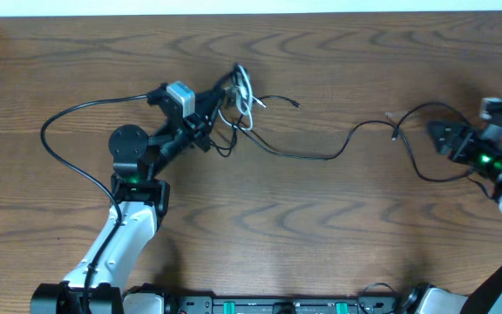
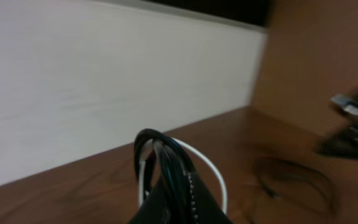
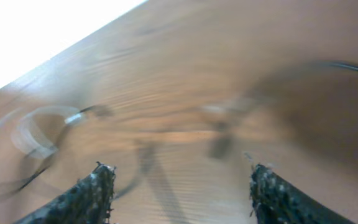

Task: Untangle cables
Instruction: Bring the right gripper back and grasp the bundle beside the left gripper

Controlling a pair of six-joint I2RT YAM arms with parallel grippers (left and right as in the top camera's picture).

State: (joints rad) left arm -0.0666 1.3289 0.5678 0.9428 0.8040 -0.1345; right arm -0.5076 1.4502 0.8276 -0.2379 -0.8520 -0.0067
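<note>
A bundle of thin black cables point(image 1: 234, 109) with one short white cable point(image 1: 245, 94) is held up above the upper middle of the table. My left gripper point(image 1: 212, 118) is shut on this bundle; the left wrist view shows black loops point(image 2: 160, 158) and the white cable point(image 2: 213, 171) rising out of the closed jaws point(image 2: 179, 205). One long black cable point(image 1: 321, 155) runs right across the table to a plug end point(image 1: 396, 133) near my right gripper point(image 1: 437, 133). The right gripper point(image 3: 179, 180) is open and empty, with blurred cable point(image 3: 154, 168) on the table ahead.
The table's back edge meets a white wall point(image 1: 251, 7). A thicker black arm wire point(image 1: 68, 131) loops left of the left arm. Another black wire point(image 1: 425, 166) curves beside the right arm.
</note>
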